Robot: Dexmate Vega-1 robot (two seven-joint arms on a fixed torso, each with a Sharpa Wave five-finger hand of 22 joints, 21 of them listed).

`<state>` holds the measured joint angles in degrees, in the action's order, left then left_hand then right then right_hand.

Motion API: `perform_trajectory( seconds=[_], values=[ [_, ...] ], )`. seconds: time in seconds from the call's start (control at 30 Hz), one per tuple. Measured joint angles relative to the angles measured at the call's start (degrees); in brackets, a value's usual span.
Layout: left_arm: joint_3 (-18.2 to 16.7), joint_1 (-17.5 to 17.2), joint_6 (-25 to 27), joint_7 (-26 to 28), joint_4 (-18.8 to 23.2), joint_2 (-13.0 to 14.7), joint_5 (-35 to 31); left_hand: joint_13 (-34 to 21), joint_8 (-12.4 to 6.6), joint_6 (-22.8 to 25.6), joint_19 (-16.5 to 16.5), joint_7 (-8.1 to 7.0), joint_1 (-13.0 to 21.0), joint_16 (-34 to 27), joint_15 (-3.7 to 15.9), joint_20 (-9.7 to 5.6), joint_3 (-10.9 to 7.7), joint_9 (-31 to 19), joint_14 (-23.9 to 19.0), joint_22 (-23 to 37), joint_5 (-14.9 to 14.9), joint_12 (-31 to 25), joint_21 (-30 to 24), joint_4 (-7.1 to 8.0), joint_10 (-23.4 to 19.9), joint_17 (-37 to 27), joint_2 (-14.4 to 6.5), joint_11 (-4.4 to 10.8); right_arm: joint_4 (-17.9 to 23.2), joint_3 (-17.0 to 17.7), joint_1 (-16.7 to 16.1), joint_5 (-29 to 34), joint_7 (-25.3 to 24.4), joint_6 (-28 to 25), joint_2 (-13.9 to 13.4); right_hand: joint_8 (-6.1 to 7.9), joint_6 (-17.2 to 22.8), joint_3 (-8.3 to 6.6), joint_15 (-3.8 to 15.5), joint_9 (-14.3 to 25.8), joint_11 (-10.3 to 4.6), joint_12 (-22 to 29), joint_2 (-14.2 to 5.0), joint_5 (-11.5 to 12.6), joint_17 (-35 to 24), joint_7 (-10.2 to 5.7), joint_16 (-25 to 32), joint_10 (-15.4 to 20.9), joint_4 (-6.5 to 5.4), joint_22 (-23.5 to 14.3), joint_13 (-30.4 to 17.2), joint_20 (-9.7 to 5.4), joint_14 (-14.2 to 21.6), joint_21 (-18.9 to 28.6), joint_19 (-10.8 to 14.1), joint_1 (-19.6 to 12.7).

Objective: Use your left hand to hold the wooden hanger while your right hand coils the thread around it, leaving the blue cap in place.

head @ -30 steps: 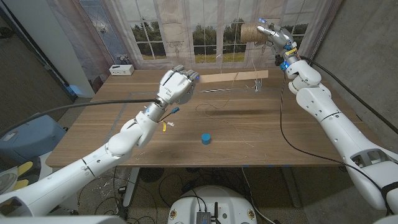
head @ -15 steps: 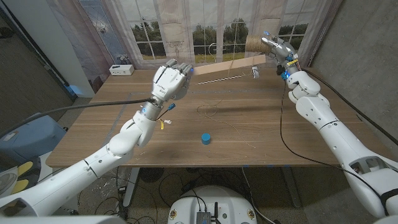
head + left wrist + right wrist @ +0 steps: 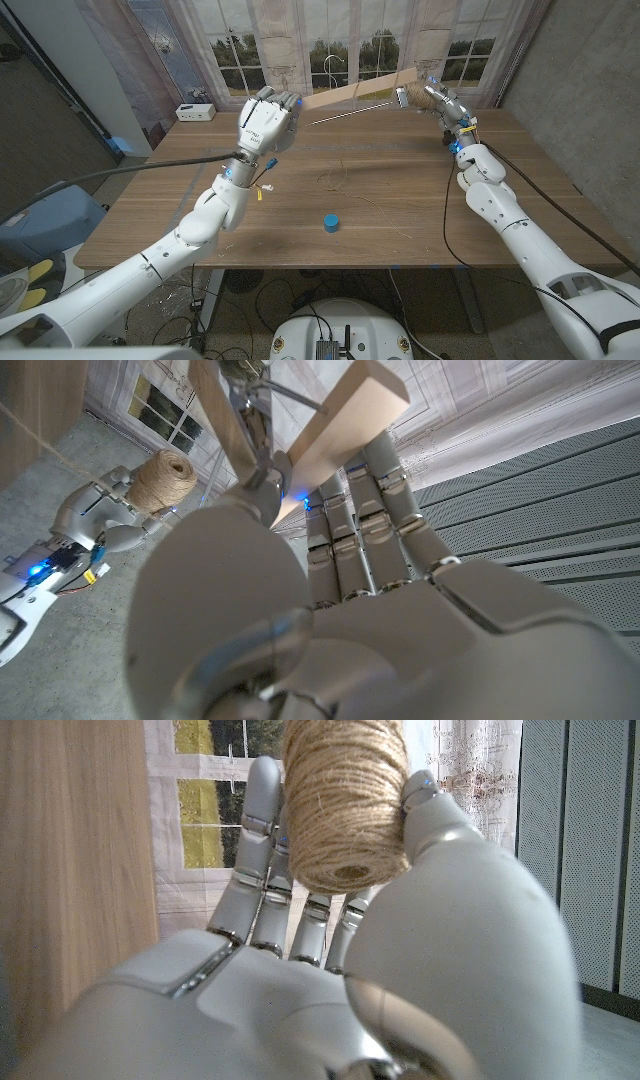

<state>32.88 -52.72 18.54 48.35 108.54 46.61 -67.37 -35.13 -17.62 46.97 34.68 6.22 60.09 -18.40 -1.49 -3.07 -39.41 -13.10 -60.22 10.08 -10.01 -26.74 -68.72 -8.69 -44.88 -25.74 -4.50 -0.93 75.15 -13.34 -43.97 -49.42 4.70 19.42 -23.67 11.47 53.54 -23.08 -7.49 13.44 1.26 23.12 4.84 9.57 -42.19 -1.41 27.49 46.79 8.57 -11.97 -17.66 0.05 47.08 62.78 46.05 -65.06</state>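
my left hand [image 3: 268,120] grips the wooden hanger [image 3: 352,94], raised above the table [image 3: 400,200]. my right hand [image 3: 440,100] clasps the thread spool [image 3: 345,800], apparently beside the hanger's far end. blue cap [image 3: 330,223] sits mid-table.

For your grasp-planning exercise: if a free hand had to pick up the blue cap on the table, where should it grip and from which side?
Grip the blue cap across its round side wall, coming straight down from above. It appears to be a short cylinder standing on the table with bare wood all around, so opposing fingers probably fit on any two sides; a sideways approach would likely just push it.
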Motion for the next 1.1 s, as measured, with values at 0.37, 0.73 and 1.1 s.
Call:
perform_trajectory(
  seconds=[0.37, 0.73, 1.1],
  values=[
    [0.93, 2.13, 1.11, -1.11, -1.96, -1.33, 1.05, -0.01, 0.13, 0.0, 0.0, -0.01, 0.0, 0.28, 0.01, 0.0, -0.09, 0.0, 0.0, 0.0, 0.01, 0.23, 0.0, -0.09, 0.0, -0.17, 0.0, 0.0, -2.06, 0.19, -3.86, -0.94, 1.99, 4.52, 2.12, 0.19, 0.0, 0.0, 0.0, 0.0, 0.0, -0.01, -0.05, 0.18, -0.02, 0.01, -0.01, 0.0, 0.0, 0.27, -0.06, 0.0, 0.0, 0.84, 0.0, 0.05],
    [2.19, 4.48, 1.26, -3.09, -3.98, -2.39, 2.71, -0.04, 0.43, -0.02, 0.0, -0.02, 0.0, 0.48, 0.02, 0.0, -0.08, 0.0, 0.01, -0.01, 0.08, 0.44, 0.0, -0.08, -0.01, -0.17, 0.0, 0.01, -3.13, -0.91, -6.96, -0.27, 2.96, 7.84, 3.58, 0.19, 0.01, 0.0, 0.0, -0.01, 0.0, -0.15, -0.05, 0.18, -0.16, 0.01, -0.39, 0.0, 0.0, 0.42, -0.12, 0.0, 0.0, 1.24, 0.0, 0.05],
    [3.79, 6.88, 1.28, -5.87, -5.31, -2.72, 2.97, -0.45, 0.23, 0.14, 0.01, 0.13, 0.0, 0.72, -0.04, 0.01, -0.08, 0.0, -0.21, 0.0, 0.23, 0.46, -0.44, -0.08, -0.31, -0.16, 0.0, -0.3, -2.55, -2.09, -9.75, 1.3, 3.85, 11.25, 4.1, 0.17, 0.08, 0.0, 0.0, -0.01, 0.31, -0.46, -0.05, 0.14, -0.5, 0.09, -0.44, 0.32, 0.0, 0.53, -0.24, 0.0, 0.0, 1.73, -0.01, 0.05]
  ],
)
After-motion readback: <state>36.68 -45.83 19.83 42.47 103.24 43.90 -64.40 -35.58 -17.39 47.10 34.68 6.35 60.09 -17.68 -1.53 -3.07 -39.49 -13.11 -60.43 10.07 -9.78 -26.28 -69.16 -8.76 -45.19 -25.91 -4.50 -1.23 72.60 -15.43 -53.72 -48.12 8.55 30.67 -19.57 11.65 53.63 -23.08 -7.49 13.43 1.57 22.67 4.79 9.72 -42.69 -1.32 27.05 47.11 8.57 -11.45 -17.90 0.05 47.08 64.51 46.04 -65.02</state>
